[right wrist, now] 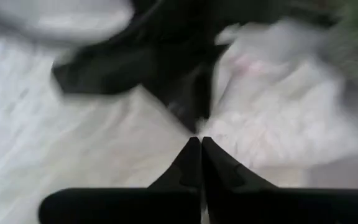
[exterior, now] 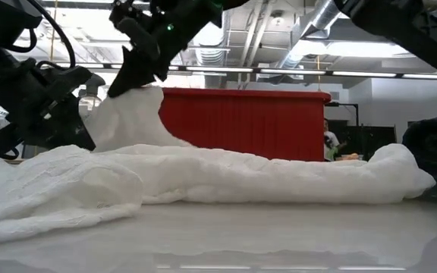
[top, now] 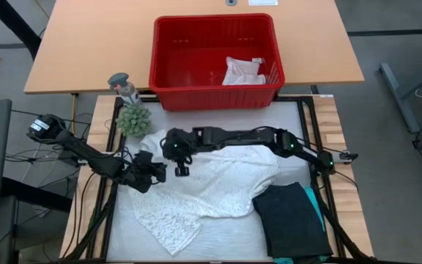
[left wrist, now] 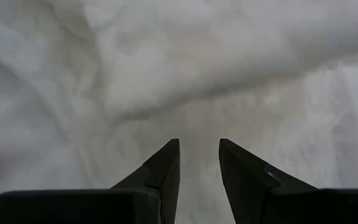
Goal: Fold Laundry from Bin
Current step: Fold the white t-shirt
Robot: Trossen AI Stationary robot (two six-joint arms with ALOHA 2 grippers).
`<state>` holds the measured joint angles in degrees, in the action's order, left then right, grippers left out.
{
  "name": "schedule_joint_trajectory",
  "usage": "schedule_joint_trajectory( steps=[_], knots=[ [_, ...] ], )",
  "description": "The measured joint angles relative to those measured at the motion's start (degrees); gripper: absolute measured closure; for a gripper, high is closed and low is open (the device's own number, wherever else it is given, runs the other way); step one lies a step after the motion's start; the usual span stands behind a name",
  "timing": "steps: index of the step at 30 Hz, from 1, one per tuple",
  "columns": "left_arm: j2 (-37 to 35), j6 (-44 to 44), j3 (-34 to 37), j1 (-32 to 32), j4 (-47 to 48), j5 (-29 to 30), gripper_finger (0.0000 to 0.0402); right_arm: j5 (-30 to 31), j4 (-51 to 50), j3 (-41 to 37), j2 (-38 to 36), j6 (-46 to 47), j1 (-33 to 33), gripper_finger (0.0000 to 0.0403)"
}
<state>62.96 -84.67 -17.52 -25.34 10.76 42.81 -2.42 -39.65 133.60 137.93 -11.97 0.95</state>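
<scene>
Only the high view gives us the full layout: red bin [top: 215, 60] at the far side of the mat, holding one small white cloth [top: 242, 72] in its right-hand part. We count four garments: that cloth, the white lacy top [top: 211, 187] spread mid-mat, a black garment [top: 293, 220] folded near the right front, and a teal one [top: 317, 213] peeking out just beside and under it.

Only the low view shows height: right gripper [exterior: 131, 76] has a peak of the lacy top lifted off the mat, bin wall behind it.

Right wrist view: fingers pinched together on white fabric.

Left wrist view: left gripper [left wrist: 197, 162] fingers part-way apart over the white top. We can't tell if fabric is caught between them. It sits at the top's left edge.
</scene>
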Motion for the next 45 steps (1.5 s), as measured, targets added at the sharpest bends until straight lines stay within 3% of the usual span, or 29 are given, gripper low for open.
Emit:
schedule_joint_trajectory(
  steps=[3,8,11,14,19,21,23,25,29,34,39,45],
  knots=[
    [0.0,0.1,0.0,0.0,0.0,-4.3,0.0301,-5.4,-1.3,-2.0,0.2,-0.9,-0.4,0.0355],
    [-2.6,2.9,0.0,-0.2,0.3,-16.1,0.0303,-11.9,-3.2,-4.5,0.3,-1.8,-0.5,0.0303],
    [-7.6,3.4,-0.2,-1.0,1.0,-16.7,0.0315,-15.5,-4.1,-4.4,0.1,-2.0,0.1,0.0267],
    [-13.9,3.7,-2.2,-1.0,5.5,-11.1,0.0337,-15.2,-6.4,-4.1,-0.7,-1.4,1.2,0.0235],
    [-23.8,9.0,-5.4,0.3,12.1,10.0,0.0369,-12.2,-7.7,-3.7,-2.3,2.6,5.2,0.0215],
    [-26.3,10.2,-6.1,2.9,16.5,13.6,0.0372,-12.3,-11.4,-3.8,-2.1,5.6,7.3,0.0215],
    [-27.8,10.5,-6.3,6.9,19.8,11.1,0.0373,-12.5,-15.0,-3.9,-1.8,7.3,9.1,0.0215],
    [-28.3,11.2,-6.3,11.3,20.0,3.9,0.0369,-12.3,-18.3,-3.9,-2.0,6.7,10.7,0.0216],
    [-26.8,15.8,-6.3,17.4,12.3,-8.5,0.0337,-12.1,-24.5,-3.9,-4.1,4.6,12.8,0.0216],
    [-22.5,24.9,-6.4,21.5,1.5,-11.4,0.0293,-8.9,-30.5,-3.9,-7.6,0.7,14.3,0.0217],
    [-19.5,17.3,-8.1,25.7,5.8,-12.4,0.0302,-8.9,-36.2,-6.8,-12.8,-2.2,15.3,0.0247],
    [-16.1,22.9,-13.1,29.1,13.0,-17.1,0.0334,-10.5,-33.6,-23.0,-27.3,-1.9,17.9,0.0296]
  ],
)
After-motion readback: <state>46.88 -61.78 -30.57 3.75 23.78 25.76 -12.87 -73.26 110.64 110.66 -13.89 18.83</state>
